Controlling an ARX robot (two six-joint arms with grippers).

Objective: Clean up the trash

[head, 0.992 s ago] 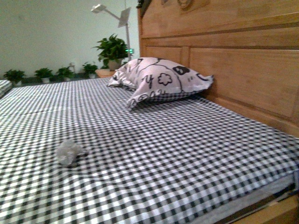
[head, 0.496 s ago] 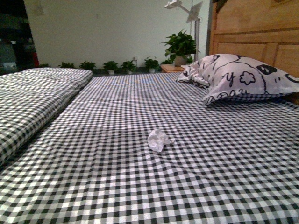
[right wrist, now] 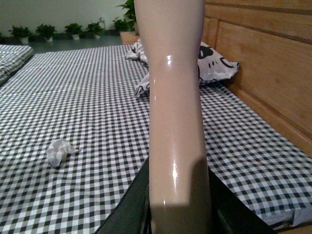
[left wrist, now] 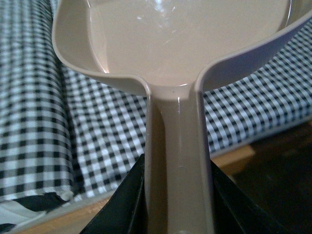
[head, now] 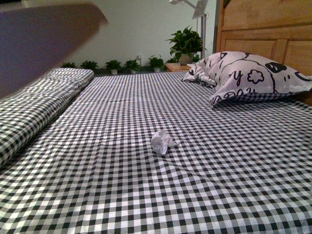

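Small crumpled white paper ball: mid-bed on black-and-white gingham sheet, untouched. Pale pink plastic dustpan: handle clamped in left gripper; newly risen, blurred, at far left. Right gripper: clamped on glossy pink tool handle. Sweeping judged imminent.

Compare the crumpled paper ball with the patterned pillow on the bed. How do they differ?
Size: the paper ball is far smaller than the pillow. Look: the paper ball is plain white-grey and crumpled; the pillow is pale with black drawings. Place: the paper ball lies mid-bed in the open; the pillow lies by the wooden headboard. Both rest on the checked sheet.
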